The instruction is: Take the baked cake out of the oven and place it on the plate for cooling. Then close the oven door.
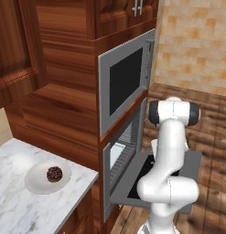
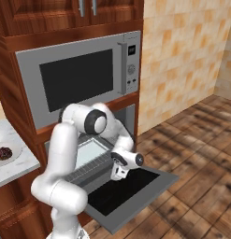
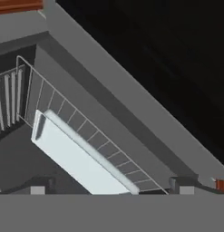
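- The baked cake (image 1: 54, 173), a small dark brown lump with reddish specks, sits near the middle of the white plate (image 1: 37, 183) on the marble counter (image 1: 13, 205) to the left of the oven column; from the right base view the cake (image 2: 4, 152) shows at the far left edge on the plate (image 2: 13, 158).
- The oven (image 1: 123, 151), grey steel, is built into the wooden cabinet below the larger grey microwave (image 2: 79, 79).
- The oven door (image 2: 135, 186) lies dropped open, roughly level, its dark window facing up.
- A pale square baking tray (image 3: 77, 158) rests on a wire rack (image 3: 99, 140) inside the oven cavity; the same tray (image 2: 91, 150) shows from the right base view, behind the arm.
- The white arm rises in front of the open oven, its elbow high, the forearm reaching down toward the door.
- The gripper (image 2: 118, 176) hangs just above the open door's inner face, near the mouth of the cavity, pointing downward.
- In the hand view the two dark fingertips (image 3: 38, 185) stand wide apart at the lower edge, with the tray and the rack seen between them; the jaws hold nothing.
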